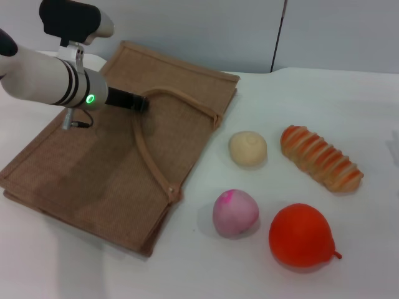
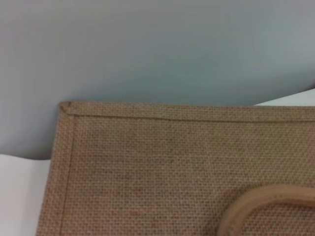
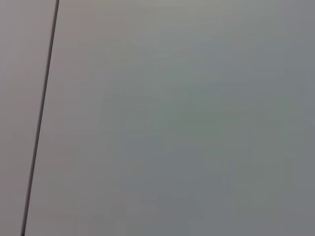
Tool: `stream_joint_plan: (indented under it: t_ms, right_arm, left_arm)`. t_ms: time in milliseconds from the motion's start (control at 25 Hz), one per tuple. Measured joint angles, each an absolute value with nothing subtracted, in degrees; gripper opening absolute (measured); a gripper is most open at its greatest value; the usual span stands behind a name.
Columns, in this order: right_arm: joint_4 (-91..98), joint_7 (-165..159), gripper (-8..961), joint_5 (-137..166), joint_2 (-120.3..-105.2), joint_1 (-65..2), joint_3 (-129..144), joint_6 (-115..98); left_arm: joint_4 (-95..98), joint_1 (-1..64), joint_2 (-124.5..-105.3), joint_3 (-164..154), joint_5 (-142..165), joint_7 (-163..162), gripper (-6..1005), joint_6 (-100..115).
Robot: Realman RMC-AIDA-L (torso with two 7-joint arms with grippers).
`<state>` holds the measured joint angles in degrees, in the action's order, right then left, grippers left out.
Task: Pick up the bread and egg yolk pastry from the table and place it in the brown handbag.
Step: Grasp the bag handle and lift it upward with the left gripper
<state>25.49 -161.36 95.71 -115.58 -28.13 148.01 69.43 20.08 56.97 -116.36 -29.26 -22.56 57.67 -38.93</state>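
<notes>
Left end effector (image 1: 142, 103) is over the brown handbag (image 1: 93, 162), right at its strap handle (image 1: 149, 156) — can't tell if it's open or gripping. Handbag lies flat on the white surface (image 1: 349, 112). Egg yolk pastry (image 1: 247, 148) and bread (image 1: 320, 158) sit side by side just right of it — untouched.

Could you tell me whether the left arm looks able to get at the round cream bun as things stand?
Probably yes. The left claw hovers over the flat bag, and only the bag and bare table lie between it and the bun.
</notes>
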Motion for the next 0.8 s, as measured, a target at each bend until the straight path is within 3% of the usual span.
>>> stream_joint_plan:
  t_ms: [120,560,800]
  right_arm:
    - [25.5,-161.4,890,95.7,-115.57,-28.2,148.0,69.4]
    - [25.5,-161.4,890,95.7,-115.57,-28.3,148.0,69.4]
    - [25.3,-161.4,890,95.7,-115.57,-27.8,148.0,69.4]
  left_arm:
    - [20.0,57.0,-116.36,-29.3,-22.6,57.7,207,-38.9]
    - [19.4,56.6,-116.67,-29.2,-25.8,60.1,120,-35.7]
    - [19.6,52.4,-116.84,-28.7,-48.3,77.4,120,-39.1]
